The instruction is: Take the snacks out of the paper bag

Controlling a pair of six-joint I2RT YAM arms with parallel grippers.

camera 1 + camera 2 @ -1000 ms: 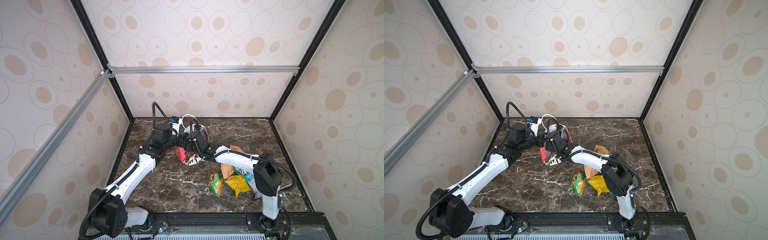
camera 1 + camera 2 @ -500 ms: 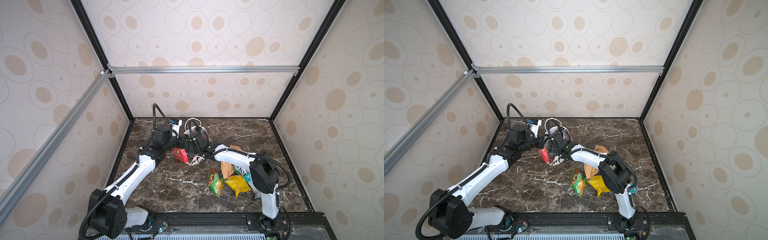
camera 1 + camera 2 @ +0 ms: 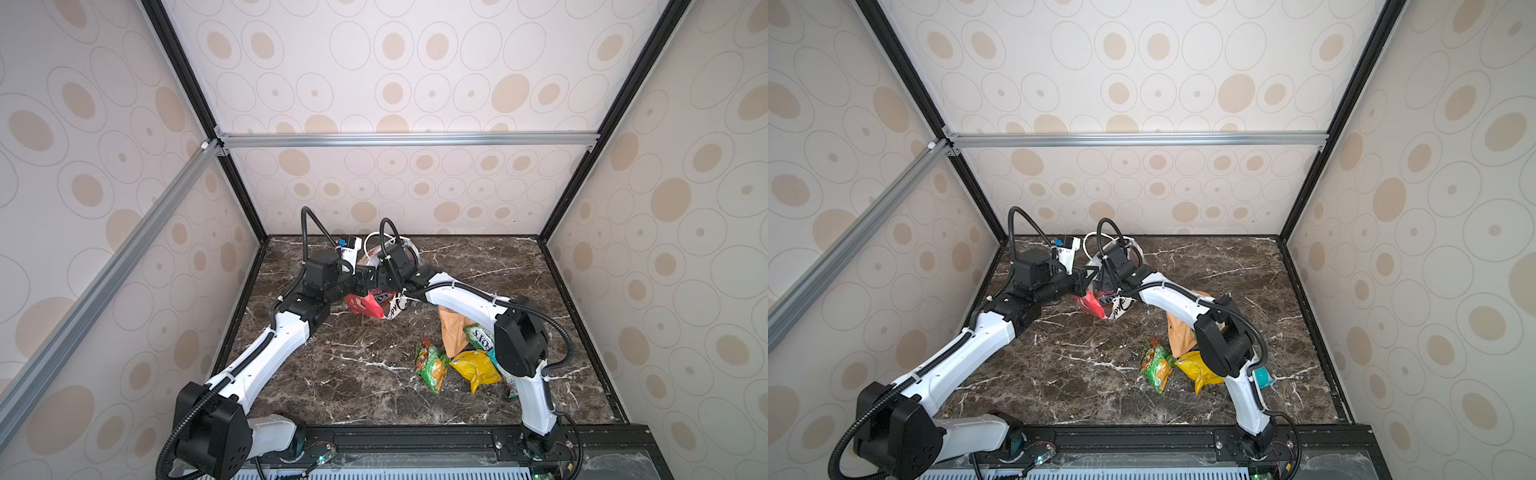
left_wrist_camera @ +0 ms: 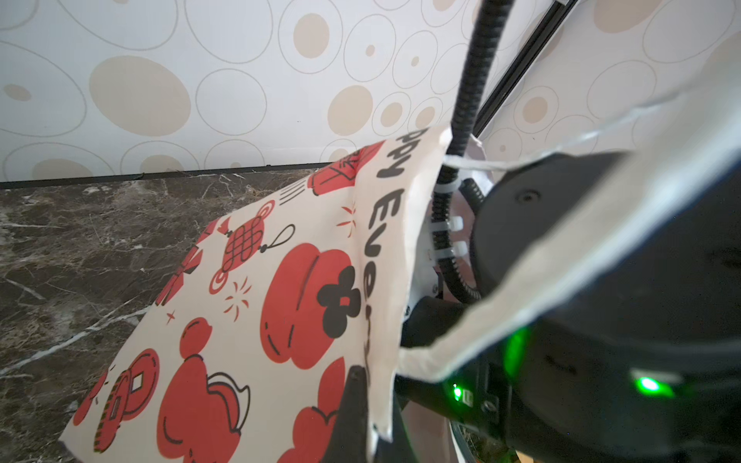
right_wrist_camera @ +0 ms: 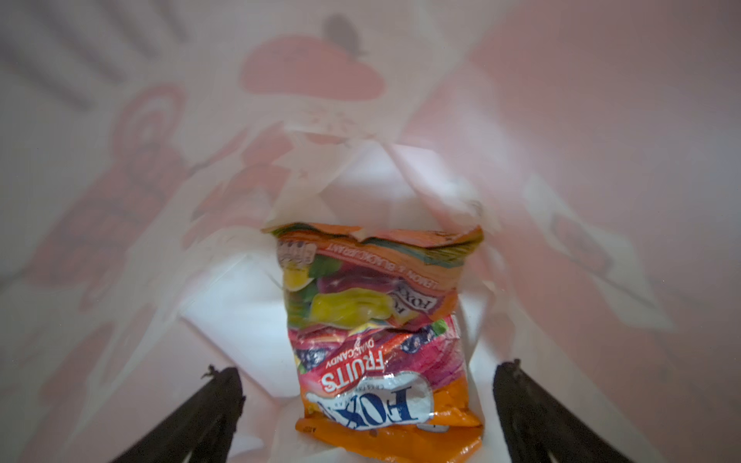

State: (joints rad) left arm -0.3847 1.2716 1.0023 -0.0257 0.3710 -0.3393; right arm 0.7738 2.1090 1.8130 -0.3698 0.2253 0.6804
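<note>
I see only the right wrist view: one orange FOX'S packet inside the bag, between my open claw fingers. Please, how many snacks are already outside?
Observer: Five lie on the table: the tan pouch, the green FOX'S, the green-and-red packet, the yellow packet and the teal packet.
Operator: Thank you. What holds the bag open for me?
Observer: The left claw is shut on the rim of the paper bag.

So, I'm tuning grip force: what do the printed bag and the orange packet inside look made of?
The printed bag looks like matte paper, creased, prints showing through its walls. The orange packet is likely glossy plastic film, crinkled with bright glare.
</note>
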